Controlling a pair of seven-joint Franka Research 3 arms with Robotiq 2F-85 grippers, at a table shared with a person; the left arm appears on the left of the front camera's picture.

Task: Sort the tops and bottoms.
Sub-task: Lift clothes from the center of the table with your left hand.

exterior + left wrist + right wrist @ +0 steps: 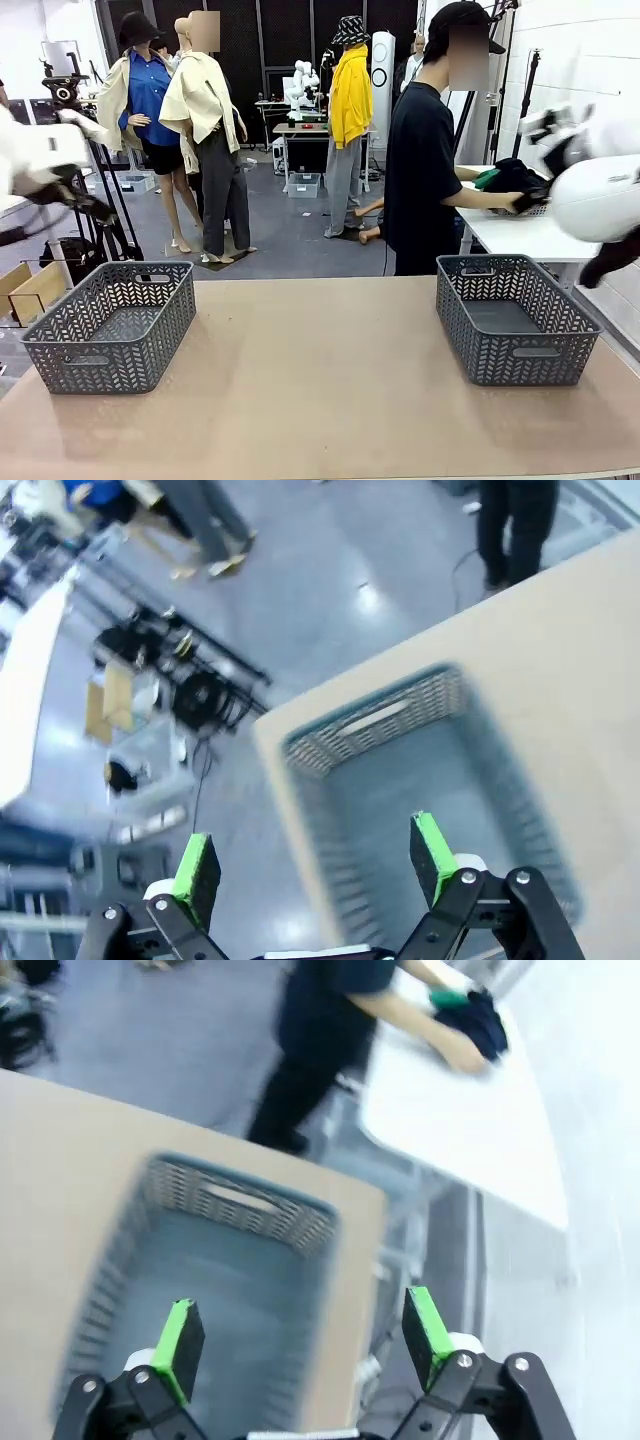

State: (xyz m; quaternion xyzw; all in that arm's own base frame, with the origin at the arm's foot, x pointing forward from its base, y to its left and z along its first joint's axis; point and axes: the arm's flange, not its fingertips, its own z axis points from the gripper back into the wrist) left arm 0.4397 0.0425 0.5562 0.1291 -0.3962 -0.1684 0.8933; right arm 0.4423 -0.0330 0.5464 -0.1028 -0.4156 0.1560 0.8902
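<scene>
Above the baskets [110, 340], left pincer [312, 855] and right pincer [300, 1332] hang apart, empty; sorting seems unstarted; next probably needs the person's clothes [512, 178].

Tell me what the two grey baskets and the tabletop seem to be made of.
Left basket and right basket: likely moulded plastic, matte grey. The walls are a rigid, even chevron lattice with cut-out handles.
Tabletop: probably wood-look laminate or board. It is smooth, matte and tan, with no visible grain.
</scene>
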